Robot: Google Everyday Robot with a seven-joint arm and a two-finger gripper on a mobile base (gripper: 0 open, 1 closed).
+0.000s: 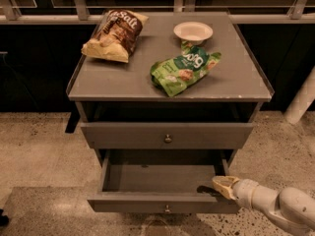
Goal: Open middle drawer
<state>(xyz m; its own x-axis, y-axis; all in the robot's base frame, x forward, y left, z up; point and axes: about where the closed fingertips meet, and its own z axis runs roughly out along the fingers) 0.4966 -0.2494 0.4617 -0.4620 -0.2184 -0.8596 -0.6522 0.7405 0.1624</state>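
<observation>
The middle drawer (147, 202) is pulled out from the grey cabinet, and its inside shows bare. Its small brass knob (168, 209) sits at the centre of the front. My gripper (208, 190) comes in from the lower right on a white arm (275, 204). It rests at the top edge of the drawer's front, near the right corner. The upper drawer (123, 135) above, with its own knob (168, 138), is pushed in. The lowest drawer is hidden under the open one.
On the cabinet top (118, 80) lie a brown chip bag (115, 33), a green snack bag (184, 68) and a white bowl (193, 32). A rail and dark glass run behind. A white post (302, 100) stands at the right. The floor is speckled.
</observation>
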